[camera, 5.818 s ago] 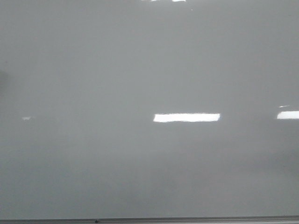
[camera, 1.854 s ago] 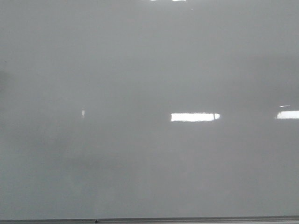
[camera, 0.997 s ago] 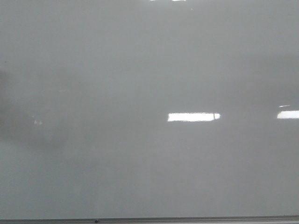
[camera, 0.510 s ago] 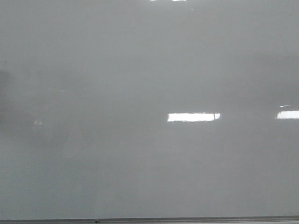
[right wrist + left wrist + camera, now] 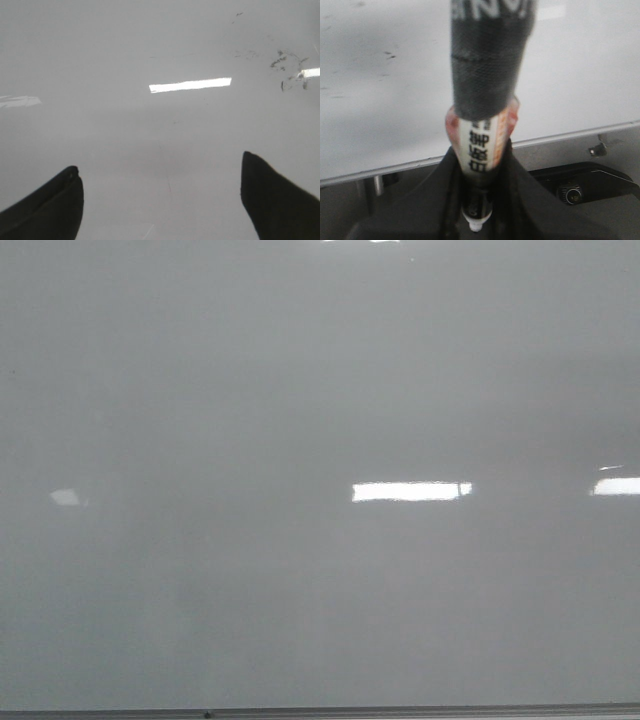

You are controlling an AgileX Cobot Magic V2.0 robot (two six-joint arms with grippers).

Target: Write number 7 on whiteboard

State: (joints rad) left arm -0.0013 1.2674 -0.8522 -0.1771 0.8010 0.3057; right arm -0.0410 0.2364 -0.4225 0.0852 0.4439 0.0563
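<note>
The whiteboard (image 5: 300,390) fills the whole front view, glossy grey with bright strips of reflected light and its thin frame along the near edge; no number 7 shows on it in any view, so the writing appears not to have begun. The left gripper (image 5: 479,165) is closed around a marker (image 5: 485,120), its fingers (image 5: 522,185) pinching the printed barrel near the tail so that the other end points out toward the board; blur makes it uncertain whether the cap is on or off. Held this way, the pen can be pressed squarely against the surface. The right gripper (image 5: 160,195) is spread wide and carries nothing; it hangs close over the board, probably kept clear of the writing arm; faint old smudges (image 5: 287,67) mark the board's far right part.
</note>
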